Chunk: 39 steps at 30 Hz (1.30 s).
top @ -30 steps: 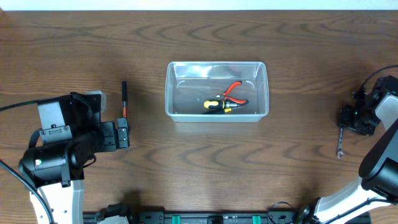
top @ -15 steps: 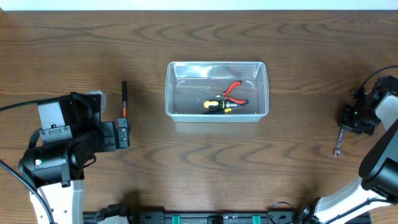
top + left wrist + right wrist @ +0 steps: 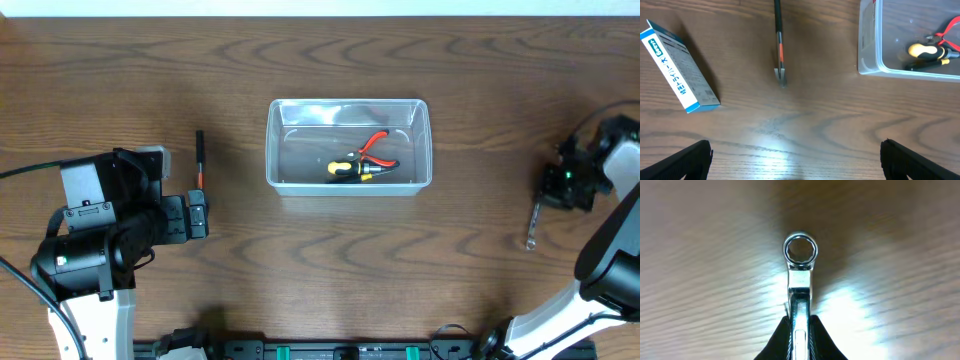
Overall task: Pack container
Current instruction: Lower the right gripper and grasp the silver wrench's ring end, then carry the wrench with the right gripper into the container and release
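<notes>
Right hand point(image 3: 799, 332), at the far right edge of the worktop point(image 3: 480, 80), is clamped shut on the shaft of a silver wrench point(image 3: 800, 255). The wrench's ring end points away from the fingers. Holding it by the shaft probably leaves that end free to lead into the container point(image 3: 300, 160). Whether the wrench is clear of the wood cannot be told.

The clear container sits at the centre of the worktop, well apart from both arms. It already holds red-handled pliers point(image 3: 376, 146) and a yellow-and-black tool point(image 3: 349, 168).

The left hand point(image 3: 197, 216) hovers high at the left side with its fingers spread wide and nothing between them. In front of it lies a slim black-and-orange tool point(image 3: 779, 45), probably next to be packed. A small blue-and-white box point(image 3: 680, 65) lies further left.

The worktop is dark brown with a strong wood grain, and lamp glare shows in both wrist views. Only a pale strip along the far edge of the overhead view shows anything of the room.
</notes>
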{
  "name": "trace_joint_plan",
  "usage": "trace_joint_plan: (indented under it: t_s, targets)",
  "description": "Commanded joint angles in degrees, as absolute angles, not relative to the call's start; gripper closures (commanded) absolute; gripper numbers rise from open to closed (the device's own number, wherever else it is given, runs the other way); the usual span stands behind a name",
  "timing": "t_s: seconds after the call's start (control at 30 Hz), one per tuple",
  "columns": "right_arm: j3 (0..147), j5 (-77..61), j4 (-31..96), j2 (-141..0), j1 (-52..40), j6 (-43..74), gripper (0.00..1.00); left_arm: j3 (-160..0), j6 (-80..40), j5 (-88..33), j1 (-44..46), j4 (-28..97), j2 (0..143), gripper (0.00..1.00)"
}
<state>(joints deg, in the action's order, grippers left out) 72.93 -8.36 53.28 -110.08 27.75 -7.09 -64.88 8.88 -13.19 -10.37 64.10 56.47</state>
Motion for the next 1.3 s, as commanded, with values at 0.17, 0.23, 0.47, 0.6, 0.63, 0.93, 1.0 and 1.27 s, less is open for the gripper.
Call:
trace_joint_plan:
  t_s: [0.17, 0.23, 0.47, 0.6, 0.63, 0.93, 1.0, 1.27]
  targets:
    - [96.53, -10.94, 65.28, -100.95, 12.51, -14.52, 0.99, -66.52, 9.19, -13.52, -10.20, 64.23, 56.31, 0.02]
    - [101.93, -10.96, 67.66, -100.27, 6.90, -17.78, 0.99, -66.52, 9.21, -13.52, -10.20, 64.25, 56.34, 0.02]
    - [110.02, -10.76, 67.40, -100.42, -12.53, -30.11, 0.99, -66.52, 9.19, -13.52, -10.20, 64.27, 56.31, 0.02]
    - [110.02, -10.79, 65.71, -102.17, -20.93, -38.50, 0.99, -66.52, 9.19, -13.52, -10.20, 64.27, 56.31, 0.02]
    - [110.02, -10.79, 65.58, -103.04, -22.68, -40.88, 0.99, -66.52, 9.19, -13.52, -10.20, 64.27, 56.31, 0.02]
    - [110.02, -13.67, 66.87, -115.20, -29.10, -48.77, 0.99, -66.52, 9.19, -13.52, -10.20, 64.27, 56.31, 0.02]
    - [110.02, -15.27, 67.46, -118.30, -29.23, -48.93, 0.99, -66.52, 9.19, -13.52, -10.20, 64.27, 56.31, 0.02]
    - [110.00, -16.62, 68.82, -128.81, -29.23, -48.90, 0.99, -66.52, 9.17, -13.52, -10.20, 64.27, 56.31, 0.02]
